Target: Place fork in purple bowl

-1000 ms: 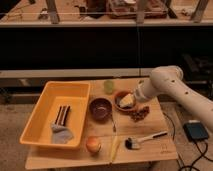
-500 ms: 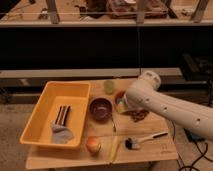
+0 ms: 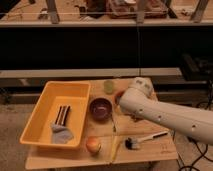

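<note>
The fork [image 3: 114, 126] lies on the desk [image 3: 162, 150] just in front of the purple bowl [image 3: 101, 108], while the pincer, hidden behind the white arm [image 3: 160, 114] right of that bowl, stands released.

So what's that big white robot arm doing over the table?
The robot's arm reaches in from the right over the table, and its end is right beside the purple bowl. Its gripper is hidden behind the arm. The job is to put the fork in that bowl, but that isn't done yet. The fork lies flat on the table just in front of the bowl, and nothing is touching it.
</note>
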Action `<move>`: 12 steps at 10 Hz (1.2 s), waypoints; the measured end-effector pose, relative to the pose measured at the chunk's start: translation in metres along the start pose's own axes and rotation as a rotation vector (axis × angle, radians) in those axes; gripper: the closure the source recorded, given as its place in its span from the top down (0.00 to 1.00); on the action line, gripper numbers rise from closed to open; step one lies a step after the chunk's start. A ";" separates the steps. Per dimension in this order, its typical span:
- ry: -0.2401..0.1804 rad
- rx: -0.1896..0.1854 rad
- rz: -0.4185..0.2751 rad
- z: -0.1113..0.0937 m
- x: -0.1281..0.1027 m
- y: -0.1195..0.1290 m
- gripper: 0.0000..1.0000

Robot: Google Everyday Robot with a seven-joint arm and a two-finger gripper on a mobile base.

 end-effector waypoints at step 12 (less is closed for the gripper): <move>-0.149 0.217 -0.086 0.057 -0.010 -0.044 0.66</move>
